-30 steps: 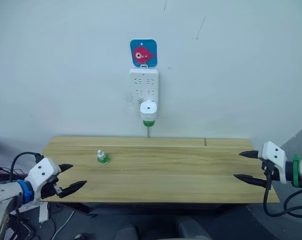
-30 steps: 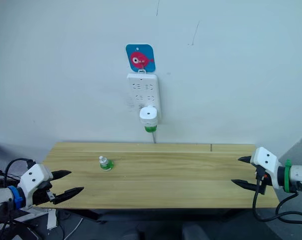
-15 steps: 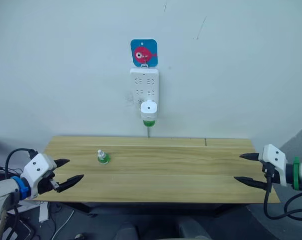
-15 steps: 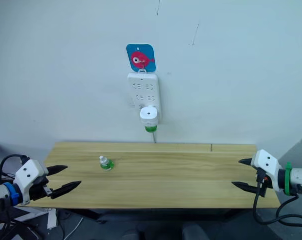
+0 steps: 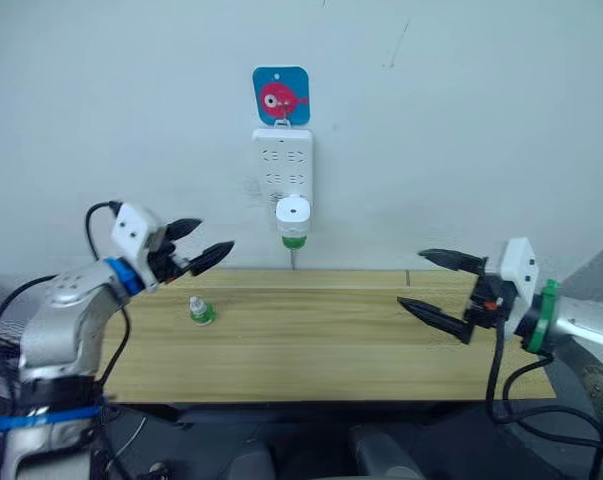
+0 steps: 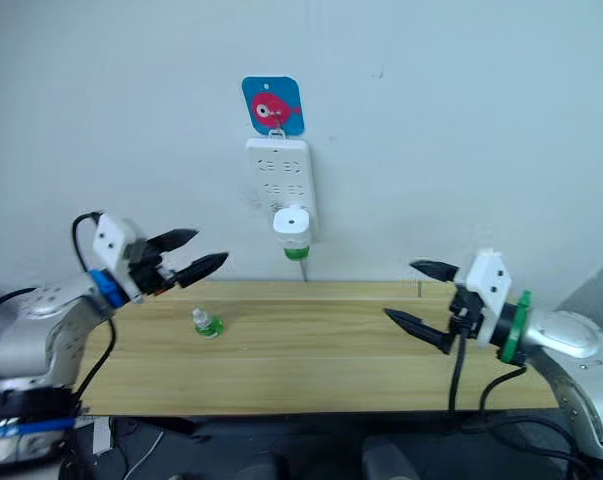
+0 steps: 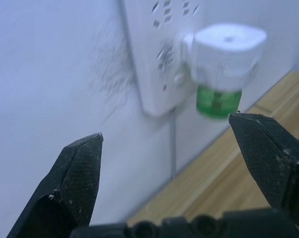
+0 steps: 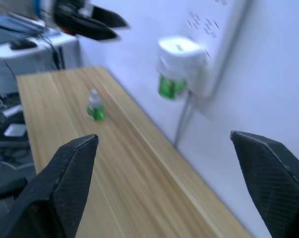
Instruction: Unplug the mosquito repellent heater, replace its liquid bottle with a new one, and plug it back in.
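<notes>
The mosquito repellent heater (image 5: 294,212) is a small white unit plugged into the bottom of a white power strip (image 5: 282,160) on the wall, with a green liquid bottle (image 5: 294,240) hanging under it. A second small green bottle (image 5: 201,311) with a clear cap stands on the wooden table (image 5: 311,345), left of centre. My left gripper (image 5: 213,236) is open in the air, left of the heater and above the standing bottle. My right gripper (image 5: 411,278) is open over the table's right half, pointing toward the wall. Neither gripper touches anything.
A blue card with a pink fish (image 5: 281,97) hangs above the power strip. A thin cable (image 7: 172,144) runs from the strip down behind the table. The right wrist view shows a desk with clutter (image 8: 20,37) beyond the table's left end.
Both arms have risen from the table's front corners and swung inward toward the wall. The left gripper now points at the heater. Both stay open.
</notes>
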Robot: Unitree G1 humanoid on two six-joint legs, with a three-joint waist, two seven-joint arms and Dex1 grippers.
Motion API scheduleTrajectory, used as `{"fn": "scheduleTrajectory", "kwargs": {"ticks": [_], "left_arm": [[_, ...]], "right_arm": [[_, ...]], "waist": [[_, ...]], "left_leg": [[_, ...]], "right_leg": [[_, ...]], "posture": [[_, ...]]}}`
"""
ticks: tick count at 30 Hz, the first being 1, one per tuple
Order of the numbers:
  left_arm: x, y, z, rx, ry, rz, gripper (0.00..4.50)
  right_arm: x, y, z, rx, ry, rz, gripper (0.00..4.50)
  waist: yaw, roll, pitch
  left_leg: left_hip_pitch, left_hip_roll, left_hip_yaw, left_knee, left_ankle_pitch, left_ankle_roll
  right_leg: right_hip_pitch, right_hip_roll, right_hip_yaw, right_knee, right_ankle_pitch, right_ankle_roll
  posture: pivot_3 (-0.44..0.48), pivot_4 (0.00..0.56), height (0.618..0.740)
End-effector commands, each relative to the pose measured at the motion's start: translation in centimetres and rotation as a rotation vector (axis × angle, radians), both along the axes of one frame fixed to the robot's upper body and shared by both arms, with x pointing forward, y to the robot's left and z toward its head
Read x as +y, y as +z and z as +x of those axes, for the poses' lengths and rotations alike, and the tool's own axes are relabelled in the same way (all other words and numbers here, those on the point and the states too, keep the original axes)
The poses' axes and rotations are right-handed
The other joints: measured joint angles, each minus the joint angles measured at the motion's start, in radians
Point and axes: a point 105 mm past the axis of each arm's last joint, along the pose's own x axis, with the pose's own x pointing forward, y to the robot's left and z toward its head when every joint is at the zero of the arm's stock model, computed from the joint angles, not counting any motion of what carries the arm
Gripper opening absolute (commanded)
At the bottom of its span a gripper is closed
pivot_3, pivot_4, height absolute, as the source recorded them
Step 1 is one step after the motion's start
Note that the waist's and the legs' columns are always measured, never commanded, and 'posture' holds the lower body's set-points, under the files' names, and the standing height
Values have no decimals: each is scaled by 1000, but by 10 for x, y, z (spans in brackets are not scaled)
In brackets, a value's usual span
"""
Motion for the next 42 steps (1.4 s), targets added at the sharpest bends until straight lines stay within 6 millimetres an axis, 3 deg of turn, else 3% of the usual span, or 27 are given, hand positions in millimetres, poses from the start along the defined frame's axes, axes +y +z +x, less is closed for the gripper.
{"fn": "scheduleTrajectory", "kwargs": {"ticks": [1, 3, 14, 21, 25, 33, 36, 42], "left_arm": [[-4, 10, 11, -33, -6, -31, 4313], [-8, 12, 21, -43, -2, -42, 3913], [-21, 21, 52, -71, -31, -72, 3913], [-34, 26, 61, -89, -85, -58, 3913], [-46, 28, 60, -84, -159, -40, 3913], [-51, 33, 59, -86, -202, -35, 3913], [-56, 37, 54, -82, -254, -49, 3377], [-58, 36, 52, -75, -273, -33, 1612]], "right_arm": [[10, 11, -4, -20, 6, 24, 4485], [14, 13, -5, -19, 11, 30, 4500], [24, 22, -6, -18, 20, 58, 4500], [28, 24, -6, -14, 21, 71, 4500], [29, 25, -6, -10, 21, 76, 4500], [31, 25, -6, 1, 25, 87, 4500], [33, 25, -6, 6, 31, 89, 4500], [42, 32, -1, -24, 15, 127, 4500]], "waist": [[-12, 0, 2], [-18, -1, 4], [-44, -2, 30], [-39, 5, 39], [-38, 6, 51], [-41, 7, 59], [-40, 7, 60], [-39, 8, 60]], "left_leg": [[0, 0, 0, 0, 0, 0], [-1, 0, 0, 0, 0, 0], [-4, 0, -3, 0, 0, 0], [-18, -1, -15, 10, 0, 0], [-21, -1, -20, 14, 0, 0], [-24, -1, -25, 14, 0, 0], [-25, -1, -25, 14, 0, 0], [-26, -1, -27, 14, 0, 0]], "right_leg": [[0, 0, 0, 0, 0, 0], [0, 0, 0, -1, 0, 1], [-2, 0, -2, -1, 0, 1], [-7, 0, -12, 0, -1, 2], [-6, 0, -17, 0, 1, 4], [-7, 0, -23, 0, 1, 4], [-7, 0, -23, -1, 1, 4], [-8, 0, -24, -1, 1, 4]], "posture": [[-175, 140, 704], [-181, 145, 704], [-202, 168, 704], [-205, 176, 704], [-203, 180, 704], [-202, 183, 704], [-201, 183, 704], [-198, 181, 704]]}}
